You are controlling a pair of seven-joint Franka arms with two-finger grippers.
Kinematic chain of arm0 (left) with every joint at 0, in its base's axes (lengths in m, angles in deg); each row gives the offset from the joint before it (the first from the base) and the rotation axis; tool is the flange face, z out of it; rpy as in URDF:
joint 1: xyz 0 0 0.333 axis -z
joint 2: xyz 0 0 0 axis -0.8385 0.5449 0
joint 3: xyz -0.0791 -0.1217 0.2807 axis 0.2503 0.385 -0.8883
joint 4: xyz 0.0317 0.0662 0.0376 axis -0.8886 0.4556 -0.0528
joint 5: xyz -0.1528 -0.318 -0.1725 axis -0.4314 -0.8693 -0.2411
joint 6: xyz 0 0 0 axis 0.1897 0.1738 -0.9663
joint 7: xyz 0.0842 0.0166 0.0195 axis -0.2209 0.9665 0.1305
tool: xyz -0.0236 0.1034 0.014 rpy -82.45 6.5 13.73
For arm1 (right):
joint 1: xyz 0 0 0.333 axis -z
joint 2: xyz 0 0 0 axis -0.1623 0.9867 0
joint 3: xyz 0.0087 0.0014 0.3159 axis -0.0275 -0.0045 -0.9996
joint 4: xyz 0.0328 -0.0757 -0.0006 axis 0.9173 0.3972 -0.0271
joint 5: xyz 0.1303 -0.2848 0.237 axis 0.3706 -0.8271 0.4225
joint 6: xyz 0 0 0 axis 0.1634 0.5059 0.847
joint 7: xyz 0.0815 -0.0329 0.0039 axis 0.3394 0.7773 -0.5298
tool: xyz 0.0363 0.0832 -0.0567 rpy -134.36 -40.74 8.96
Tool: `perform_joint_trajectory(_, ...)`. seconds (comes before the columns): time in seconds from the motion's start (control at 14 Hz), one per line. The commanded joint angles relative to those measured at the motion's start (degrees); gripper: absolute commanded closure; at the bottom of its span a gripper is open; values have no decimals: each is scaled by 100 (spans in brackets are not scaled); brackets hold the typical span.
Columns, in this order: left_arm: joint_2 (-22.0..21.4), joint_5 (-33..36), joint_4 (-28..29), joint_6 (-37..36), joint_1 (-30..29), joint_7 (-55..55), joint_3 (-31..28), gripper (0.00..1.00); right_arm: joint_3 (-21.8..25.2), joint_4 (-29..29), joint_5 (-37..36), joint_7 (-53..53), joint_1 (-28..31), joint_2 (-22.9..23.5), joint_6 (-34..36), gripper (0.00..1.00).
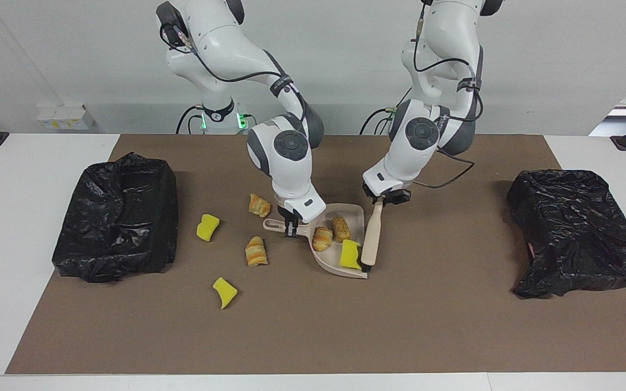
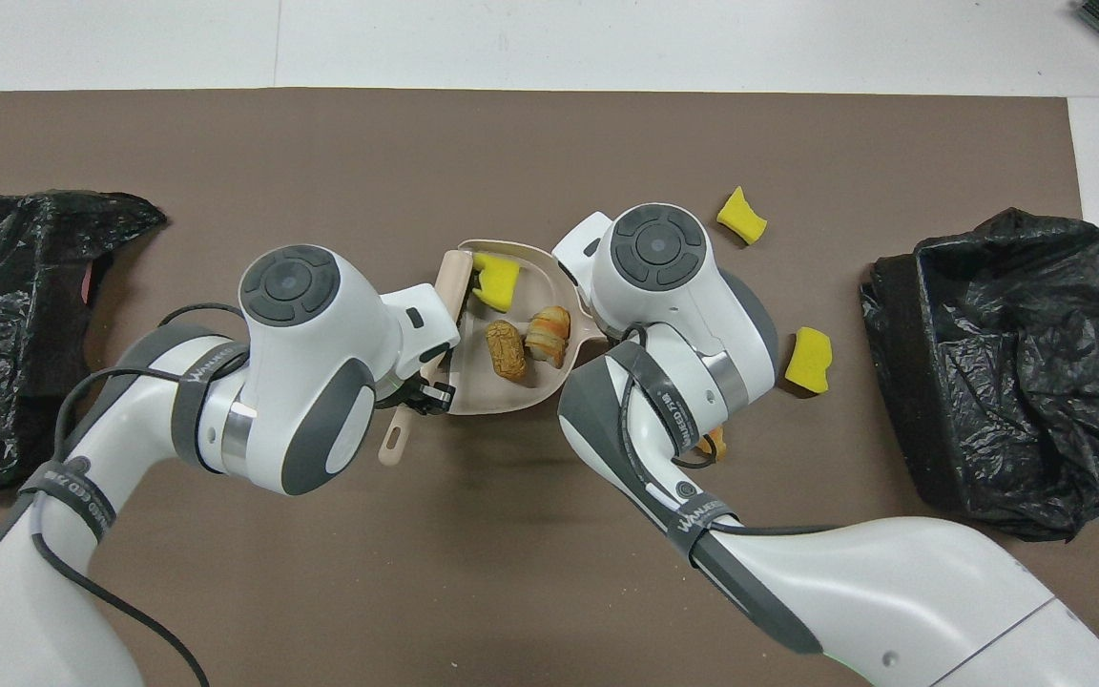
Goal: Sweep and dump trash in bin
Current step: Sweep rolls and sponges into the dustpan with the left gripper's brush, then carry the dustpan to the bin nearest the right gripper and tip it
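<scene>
The beige dustpan (image 1: 330,262) lies on the brown mat, mid-table. It holds two croissant-like pastries (image 1: 322,238) (image 1: 341,228) and one yellow sponge chunk (image 1: 350,253); they also show in the overhead view (image 2: 506,348) (image 2: 549,334) (image 2: 495,281). My right gripper (image 1: 291,227) is shut on the dustpan's handle. My left gripper (image 1: 386,196) is shut on the handle of the beige brush (image 1: 371,236), whose black bristles rest at the pan's mouth beside the sponge. Two pastries (image 1: 259,205) (image 1: 256,251) and two yellow chunks (image 1: 207,227) (image 1: 225,292) lie loose on the mat toward the right arm's end.
A bin lined with a black bag (image 1: 117,217) stands at the right arm's end of the mat, close to the loose trash. Another black-bagged bin (image 1: 579,233) stands at the left arm's end. The brown mat (image 1: 345,336) covers the white table.
</scene>
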Motion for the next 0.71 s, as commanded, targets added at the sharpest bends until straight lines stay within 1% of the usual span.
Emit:
perform_joint_trajectory(0.0,-160,-64,69,-2,208,-368,-96,100,-22,140,-11,-18,75,-122,-60,100)
perform_joint_trajectory(0.21,-160,-64,78,-46,95,-405,-175,100,-22,105,6,-167,277,-218,-69,100)
perform_joint_trajectory(0.36,-151,-11,52,-55,-159,-842,-184,100,-30,105,103,-657,566,-358,-78,100)
perform_joint_trajectory(0.43,-186,41,51,-107,-178,-1114,-193,100,-30,105,147,-903,716,-463,-52,100)
perform_joint_trajectory(0.5,-282,120,51,-108,-187,-1334,-211,100,-22,140,208,-1089,883,-630,-8,100)
perform_joint_trajectory(0.64,-554,156,121,-300,-178,-1765,-211,100,-22,158,252,-1545,1348,-981,394,100)
